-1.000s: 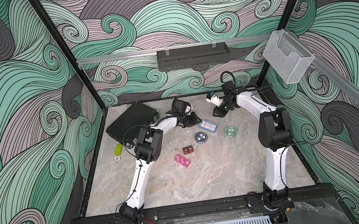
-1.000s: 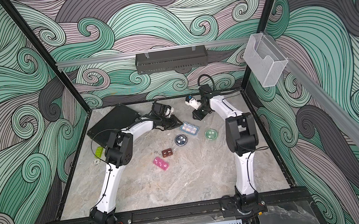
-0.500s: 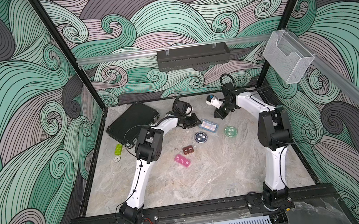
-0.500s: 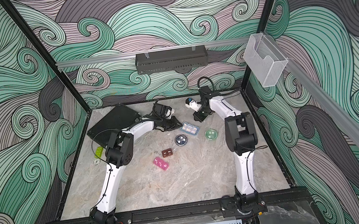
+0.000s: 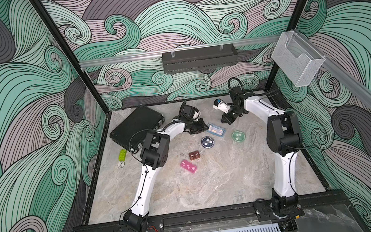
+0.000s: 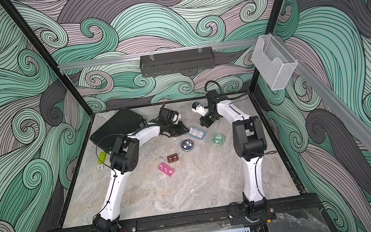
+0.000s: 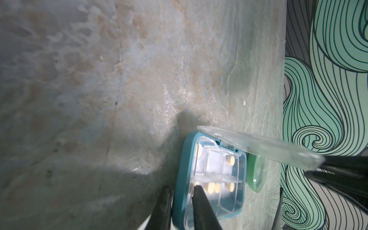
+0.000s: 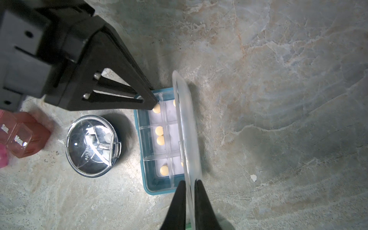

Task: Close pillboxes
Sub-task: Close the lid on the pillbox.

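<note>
Swirling green and grey wallpaper walls in a marbled tabletop [image 5: 214, 191]. We find the light-blue pillbox [image 5: 216, 130] toward the back, between the ends of the two arms. Its clear lid [image 8: 186, 123] is raised off the compartments and stands steeply, and pale yellow pills [image 8: 159, 130] lie in the open cells.

The left arm [image 5: 145, 186] comes in low, and the left jaws are closed across one teal side wall of that box [image 7: 180, 179], one tip outside it and one inside. The right arm [image 5: 283, 171] reaches from the opposite side, and the right jaws pinch the free edge of the clear lid [image 7: 258, 145], holding it up.

We see the dark-blue round pillbox [image 5: 208, 142] just in front of the light-blue one. The green round pillbox [image 5: 239, 136] sits near it on the right arm's side. Farther forward rests the brown two-cell pillbox [image 5: 194, 155], with the pink strip pillbox [image 5: 188, 166] just beside it.

A large black case [image 5: 137, 128] lies in the back left corner. Near it, at the tabletop's left edge, sit a lime-green block [image 5: 122, 154] and a small white disc [image 5: 121, 164].
</note>
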{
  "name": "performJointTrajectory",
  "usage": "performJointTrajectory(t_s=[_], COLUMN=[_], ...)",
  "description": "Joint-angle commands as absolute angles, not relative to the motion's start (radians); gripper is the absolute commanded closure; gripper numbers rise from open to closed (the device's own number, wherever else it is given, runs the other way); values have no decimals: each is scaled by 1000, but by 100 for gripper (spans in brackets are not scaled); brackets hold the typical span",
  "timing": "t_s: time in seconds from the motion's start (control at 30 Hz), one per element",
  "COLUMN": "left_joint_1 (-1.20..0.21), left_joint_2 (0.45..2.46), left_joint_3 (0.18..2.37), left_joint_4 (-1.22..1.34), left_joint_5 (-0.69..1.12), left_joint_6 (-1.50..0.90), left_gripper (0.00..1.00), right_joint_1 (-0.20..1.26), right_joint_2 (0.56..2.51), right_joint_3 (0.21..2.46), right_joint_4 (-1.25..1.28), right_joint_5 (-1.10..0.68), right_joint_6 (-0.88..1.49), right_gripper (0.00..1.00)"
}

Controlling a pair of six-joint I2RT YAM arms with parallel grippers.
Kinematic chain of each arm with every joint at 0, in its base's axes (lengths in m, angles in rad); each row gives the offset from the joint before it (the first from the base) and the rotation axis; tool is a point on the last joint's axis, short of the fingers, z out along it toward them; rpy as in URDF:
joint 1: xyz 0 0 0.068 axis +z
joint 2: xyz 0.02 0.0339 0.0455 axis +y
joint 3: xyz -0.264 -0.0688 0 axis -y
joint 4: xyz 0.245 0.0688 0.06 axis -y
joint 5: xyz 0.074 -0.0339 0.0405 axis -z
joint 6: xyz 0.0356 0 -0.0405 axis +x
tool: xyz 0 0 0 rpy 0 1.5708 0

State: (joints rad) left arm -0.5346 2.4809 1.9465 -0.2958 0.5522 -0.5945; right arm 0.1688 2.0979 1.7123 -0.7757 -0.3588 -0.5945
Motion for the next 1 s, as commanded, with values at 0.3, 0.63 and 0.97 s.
performJointTrajectory(t_s=[0.3,0.63,0.97], left_joint_1=[-549,-546,-526], left_joint_2=[2495,2481,2427], left_joint_3=[1952,1913,1829], left_joint_4=[-308,-304,-312], left_joint_5=[528,511,481], left_joint_6=[-588,-583,-551], left_gripper=[78,65,54], right_joint_1=[189,212,229], right_joint_2=[2056,2056,2056], right_joint_3=[1625,1595,1582], right_joint_4=[-811,-810,-810], right_joint_5=[-420,-433,-427], right_joint_6=[-580,-564,-552], right_gripper=[83,82,77])
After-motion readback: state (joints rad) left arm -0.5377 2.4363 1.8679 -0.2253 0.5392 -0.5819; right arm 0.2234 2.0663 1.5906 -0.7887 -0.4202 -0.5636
